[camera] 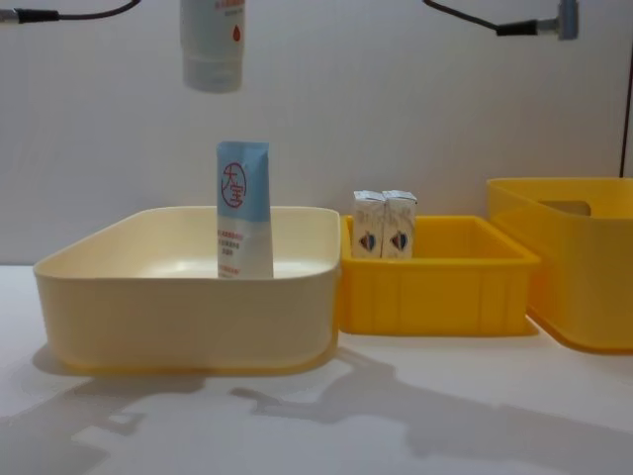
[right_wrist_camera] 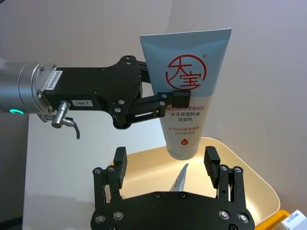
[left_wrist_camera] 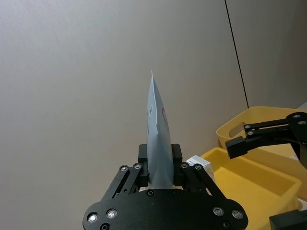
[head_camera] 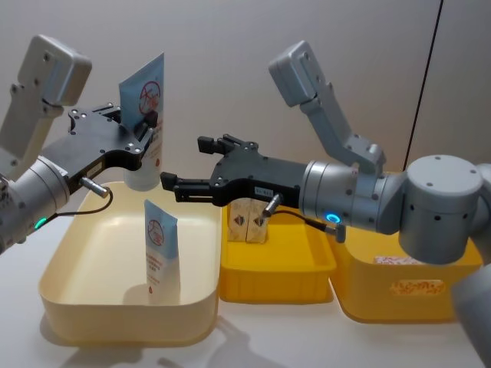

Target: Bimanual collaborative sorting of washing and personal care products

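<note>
aloft, left gripper (head_camera: pixel 151 134) pinching tube (head_camera: pixel 143 88) over cream bin (head_camera: pixel 130 313); right gripper (head_camera: pixel 186 162) spread

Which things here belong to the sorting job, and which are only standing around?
Job: light-blue-and-white squeeze tube clamped in left gripper; second such tube standing upright; two small white cartons; open right gripper nearby.
Only containers: cream plastic bin; shallow yellow plastic tray; deep yellow plastic bin.

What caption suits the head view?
Left hand holds tall light-blue-and-white squeeze tube over cream plastic bin; right hand open.
</note>
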Controlling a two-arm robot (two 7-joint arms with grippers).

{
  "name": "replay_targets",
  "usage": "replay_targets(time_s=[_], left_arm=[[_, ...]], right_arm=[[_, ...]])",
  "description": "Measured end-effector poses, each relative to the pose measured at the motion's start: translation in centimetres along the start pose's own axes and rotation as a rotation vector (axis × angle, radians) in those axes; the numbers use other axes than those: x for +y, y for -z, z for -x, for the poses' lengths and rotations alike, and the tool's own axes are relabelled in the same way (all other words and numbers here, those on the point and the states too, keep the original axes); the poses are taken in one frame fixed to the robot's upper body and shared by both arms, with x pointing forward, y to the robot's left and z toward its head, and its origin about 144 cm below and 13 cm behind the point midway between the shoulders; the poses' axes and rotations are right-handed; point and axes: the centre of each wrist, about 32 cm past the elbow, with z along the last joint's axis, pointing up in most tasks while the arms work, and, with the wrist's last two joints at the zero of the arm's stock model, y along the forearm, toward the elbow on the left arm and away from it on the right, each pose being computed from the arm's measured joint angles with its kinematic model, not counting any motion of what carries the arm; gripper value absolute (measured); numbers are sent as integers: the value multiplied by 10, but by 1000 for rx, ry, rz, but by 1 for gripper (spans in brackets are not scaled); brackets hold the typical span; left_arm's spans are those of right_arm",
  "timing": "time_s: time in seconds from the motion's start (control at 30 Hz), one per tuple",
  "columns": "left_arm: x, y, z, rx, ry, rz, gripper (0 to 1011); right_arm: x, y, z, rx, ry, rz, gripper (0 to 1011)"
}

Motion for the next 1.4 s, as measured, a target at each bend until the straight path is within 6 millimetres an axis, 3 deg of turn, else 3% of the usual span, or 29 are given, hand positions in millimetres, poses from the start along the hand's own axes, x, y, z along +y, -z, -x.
replay_targets(time_s=[0.33,1.4], left_arm=[[0,2,0,4,-2,-4,269],[-1,-5,4,4,36,22,269]], right_arm=[[2,-2,0,-35,12,20,1001],[28,21,7,-92,126,81,1001]])
